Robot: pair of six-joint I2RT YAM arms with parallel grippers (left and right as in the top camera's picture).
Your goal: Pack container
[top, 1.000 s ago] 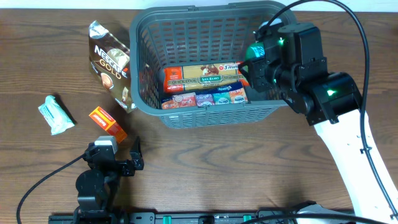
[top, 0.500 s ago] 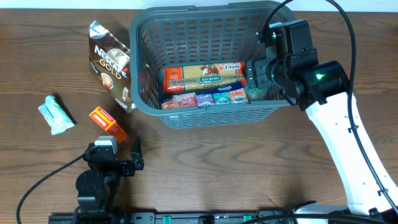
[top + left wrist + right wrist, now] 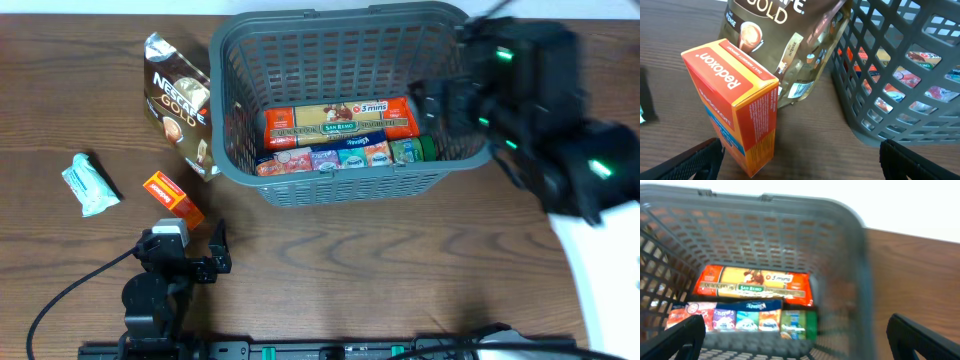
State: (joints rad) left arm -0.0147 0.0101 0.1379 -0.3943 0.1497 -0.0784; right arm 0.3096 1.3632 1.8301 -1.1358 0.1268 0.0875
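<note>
The dark grey slotted container (image 3: 340, 50) stands at the back middle. Inside lie a red pasta pack (image 3: 340, 122), a row of small colourful packs (image 3: 325, 158) and a green packet (image 3: 410, 150). My right gripper (image 3: 440, 105) is open and empty at the container's right rim; its wrist view shows the container (image 3: 790, 245) and the green packet (image 3: 799, 322) inside. My left gripper (image 3: 190, 262) is open and empty near the front edge. Its wrist view shows the orange Redoxon box (image 3: 735, 100), the Nescafe Gold bag (image 3: 785, 45) and the container's wall (image 3: 900, 75).
On the table left of the container lie the Nescafe Gold bag (image 3: 180, 105), the orange box (image 3: 172, 197) and a pale green wrapped packet (image 3: 90, 185). Bare wood runs along the front and right.
My right gripper let go of the green packet, which now lies in the container's right front corner. The right arm has pulled back to the right and up.
</note>
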